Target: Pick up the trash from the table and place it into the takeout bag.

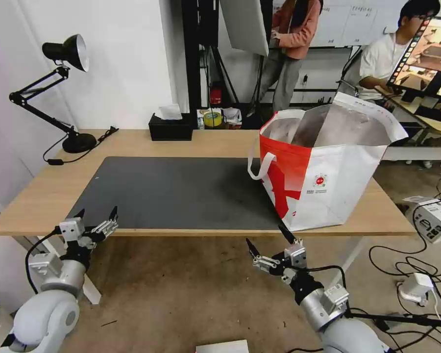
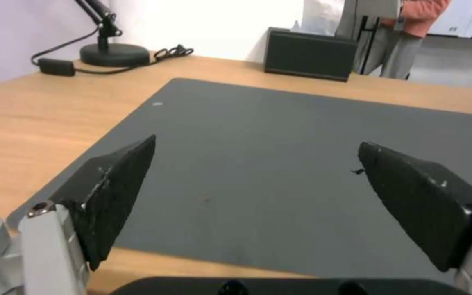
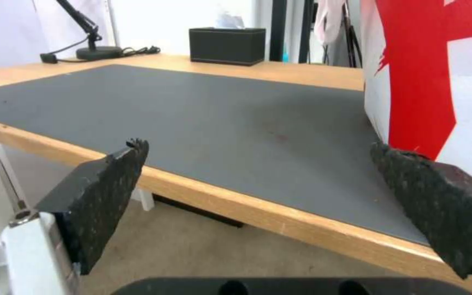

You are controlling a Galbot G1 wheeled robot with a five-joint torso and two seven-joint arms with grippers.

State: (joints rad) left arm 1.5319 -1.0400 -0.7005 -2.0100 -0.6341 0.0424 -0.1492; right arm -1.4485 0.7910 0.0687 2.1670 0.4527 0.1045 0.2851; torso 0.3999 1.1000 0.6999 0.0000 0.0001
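My left gripper (image 1: 97,214) was at the near edge of the counter (image 1: 44,196), at its left part, and its two black fingers (image 2: 110,192) were spread wide with nothing between them. In the left wrist view they stood over the near edge of the dark grey mat (image 2: 280,164). My right gripper (image 1: 268,240) hung just in front of the counter's near edge, a little above it and near the bottom corner of the takeout bag (image 1: 328,181). Its fingers (image 3: 105,196) were also wide apart and held nothing.

The takeout bag stood upright on the right part of the counter, partly on the mat, with its mouth open and the silver lining visible. One white loop handle (image 1: 260,166) hung on its side toward the mat. I could not see into the bottom of the bag.

At the far edge of the counter stood a black tissue box (image 1: 170,128), and in the far left corner a black desk lamp (image 1: 63,88) with its cable.
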